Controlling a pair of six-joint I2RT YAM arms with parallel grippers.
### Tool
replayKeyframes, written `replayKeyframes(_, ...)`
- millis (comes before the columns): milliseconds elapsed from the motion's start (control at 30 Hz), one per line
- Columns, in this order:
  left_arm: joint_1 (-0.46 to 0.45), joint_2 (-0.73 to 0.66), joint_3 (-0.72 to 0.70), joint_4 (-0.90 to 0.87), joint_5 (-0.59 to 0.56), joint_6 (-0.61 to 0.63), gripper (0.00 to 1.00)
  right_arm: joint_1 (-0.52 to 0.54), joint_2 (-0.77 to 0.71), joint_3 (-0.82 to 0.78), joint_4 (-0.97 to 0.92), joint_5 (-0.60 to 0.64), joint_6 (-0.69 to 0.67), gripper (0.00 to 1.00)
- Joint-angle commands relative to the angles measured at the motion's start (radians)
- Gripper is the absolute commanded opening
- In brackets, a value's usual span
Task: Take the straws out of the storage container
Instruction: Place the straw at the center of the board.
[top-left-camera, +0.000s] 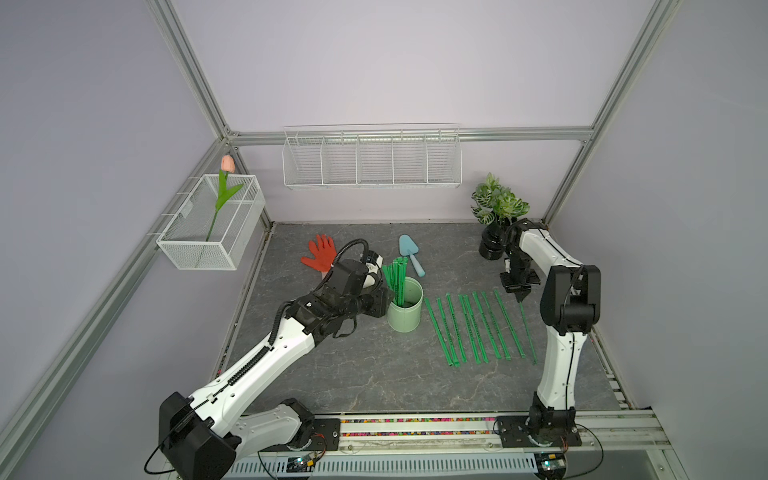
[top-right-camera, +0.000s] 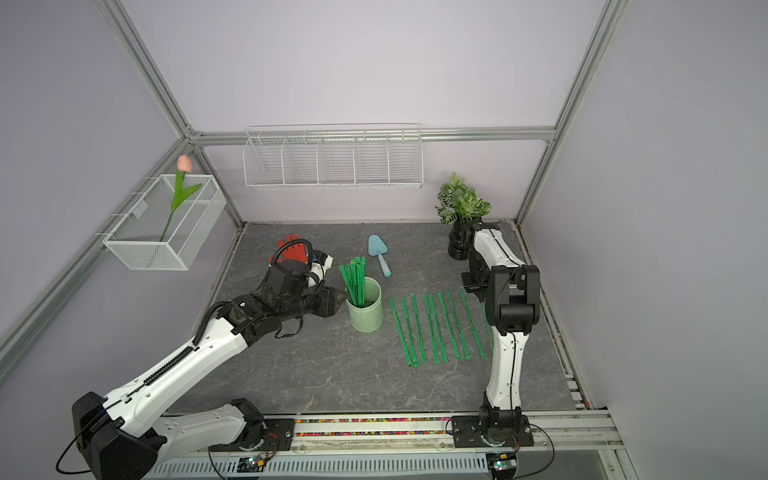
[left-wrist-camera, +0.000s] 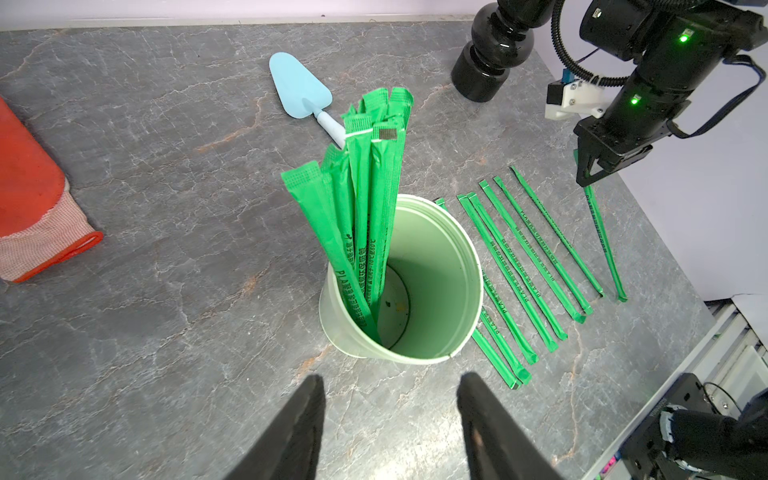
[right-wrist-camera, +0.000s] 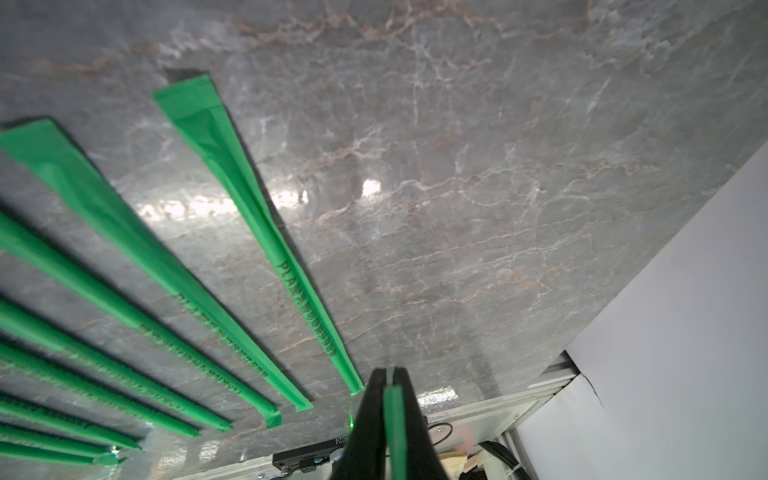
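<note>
Green straw (right-wrist-camera: 394, 419) pinched, clearest from right wrist

Both top views look down from high over the whole desk (top-left-camera: 374, 382), while wrist cameras ride close behind the left pincer (left-wrist-camera: 390, 378), facing the storage container (left-wrist-camera: 440, 266) ahead of it, and the right pincer (right-wrist-camera: 388, 370), skimming laid-out straws (right-wrist-camera: 291, 286) every view shares.

I have bare marble tabletop (top-left-camera: 353, 374) across the lower middle of a top view, free for either arm. Right of centre the laid-out straws (top-left-camera: 471, 328) bar low passes; the right gripper (top-left-camera: 521, 297) pinches one at their right edge. The mint cup (top-left-camera: 405, 318) stands open on its right half. Trowel (top-left-camera: 409, 249), red glove (top-left-camera: 320, 253) and potted plant (top-left-camera: 496, 203) crowd behind it.
</note>
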Motion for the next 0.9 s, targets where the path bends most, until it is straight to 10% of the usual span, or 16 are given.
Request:
replayKeyframes(0,-0.003,0.006,0.01,-0.007,-0.001,0.003,0.55,-0.011,0.036,0.025,0.009,-0.012,-0.019,0.08)
replayKeyframes(867,-0.003,0.014,0.008,-0.008,-0.001,0.003,0.55,-0.015,0.12,0.053,0.038,-0.042,-0.028,0.14)
